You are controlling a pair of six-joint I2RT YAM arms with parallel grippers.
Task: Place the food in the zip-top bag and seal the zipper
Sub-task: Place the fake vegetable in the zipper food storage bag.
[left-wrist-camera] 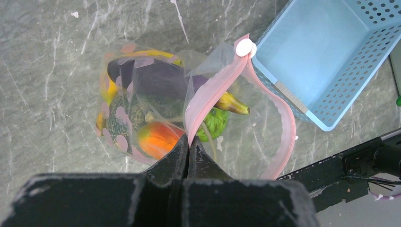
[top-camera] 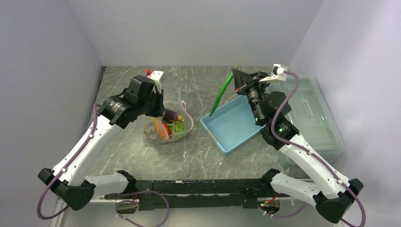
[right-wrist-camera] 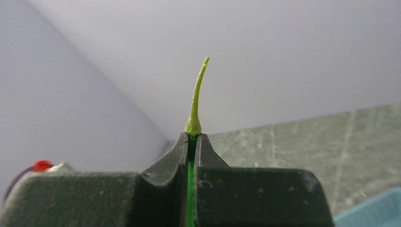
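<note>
Clear plastic zip-top bag [left-wrist-camera: 142, 90] of toy produce [left-wrist-camera: 158, 138], left of table [top-camera: 198, 158] centre, is pinched at its pale-pink zipper strip [left-wrist-camera: 208, 94] by the closed left gripper [left-wrist-camera: 188, 143]; a long thin green pod [top-camera: 221, 94] is clamped by the right gripper [right-wrist-camera: 191, 140].

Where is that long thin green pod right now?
The long green pod is right of centre in the overhead view, pinched near its stem by the right gripper, slanting down toward the far left corner of the blue basket.
</note>
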